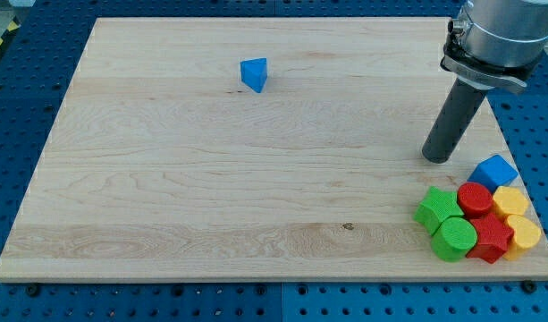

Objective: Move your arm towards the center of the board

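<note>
My tip (437, 156) rests on the wooden board (211, 179) at the view's right, just up and left of a cluster of blocks. The cluster sits in the board's lower right corner: a blue cube (494, 171), a red cylinder (475, 199), a green star-shaped block (437, 209), a green cylinder (455, 239), a red star-shaped block (491, 237), and two yellow blocks (511, 200) (526, 235). The tip is apart from all of them. A lone blue triangular block (254, 73) lies far off at the upper middle.
The arm's grey body (497, 36) hangs over the board's upper right corner. A blue perforated table (23, 116) surrounds the board on all sides.
</note>
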